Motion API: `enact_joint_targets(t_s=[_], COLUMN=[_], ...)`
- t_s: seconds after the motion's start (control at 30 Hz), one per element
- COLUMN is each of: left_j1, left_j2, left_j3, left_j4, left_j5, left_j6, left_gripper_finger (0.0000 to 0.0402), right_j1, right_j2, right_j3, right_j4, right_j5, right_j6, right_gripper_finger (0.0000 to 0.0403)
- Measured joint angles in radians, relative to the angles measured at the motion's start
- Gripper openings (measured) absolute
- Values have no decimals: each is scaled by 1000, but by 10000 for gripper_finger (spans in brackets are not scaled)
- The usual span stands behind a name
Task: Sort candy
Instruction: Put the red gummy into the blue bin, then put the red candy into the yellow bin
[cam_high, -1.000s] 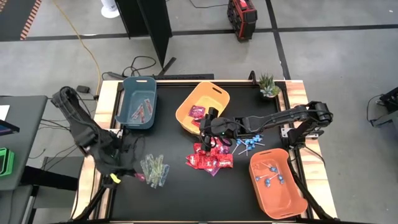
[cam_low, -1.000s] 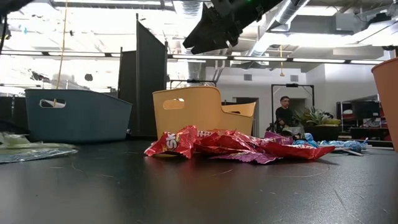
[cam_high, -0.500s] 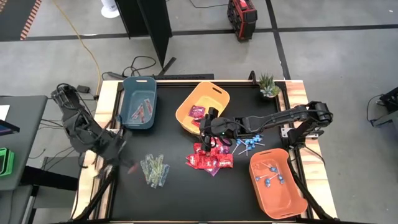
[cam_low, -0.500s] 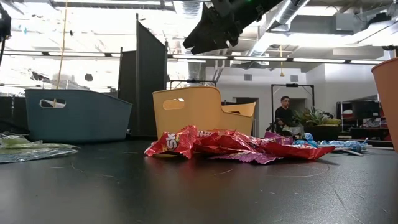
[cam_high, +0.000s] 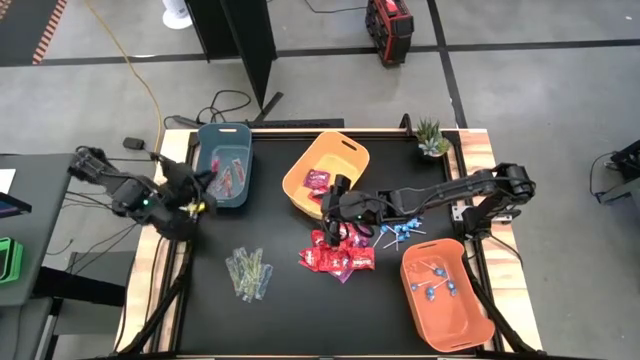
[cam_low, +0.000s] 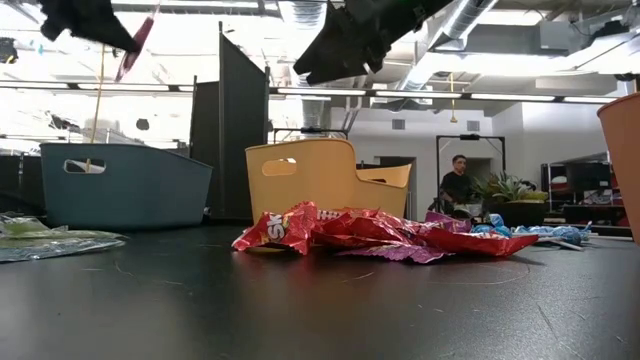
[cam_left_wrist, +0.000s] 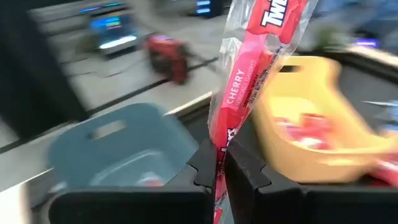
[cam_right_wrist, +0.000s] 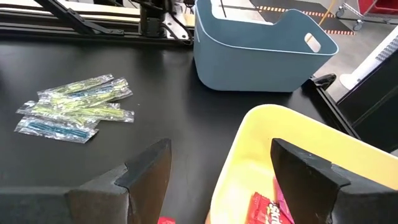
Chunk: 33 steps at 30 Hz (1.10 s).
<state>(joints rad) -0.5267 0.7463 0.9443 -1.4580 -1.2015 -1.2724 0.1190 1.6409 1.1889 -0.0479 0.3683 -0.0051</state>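
Left end effector: clamped on one red cherry stick packet, raised beside the blue bin.
Right end effector: fingers wide, empty, over the yellow bin rim.
Red packets: heaped mid-desk.
Green stick packets: piled on the desk's left part.
Blue lollipops: beside the orange bin, some inside.
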Motion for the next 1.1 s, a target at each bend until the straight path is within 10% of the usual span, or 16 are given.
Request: enact_joint_targets(t_s=[0.23,0.67,1.1], left_j1=[171,400,257], left_j2=[36,133,161], left_j3=[0,0,0], left_j4=[-52,-30,595], left_j5=[63,159,187], left_j6=[53,192,698], left_gripper_finger=[51,254,269], right_j1=[50,157,174], right_j2=[0,0,31], right_j3=[0,0,-46], right_j4=[-29,-186,-486], right_j5=[-3,-4,105], right_j6=[-3,218,536], right_gripper_finger=[291,291,290])
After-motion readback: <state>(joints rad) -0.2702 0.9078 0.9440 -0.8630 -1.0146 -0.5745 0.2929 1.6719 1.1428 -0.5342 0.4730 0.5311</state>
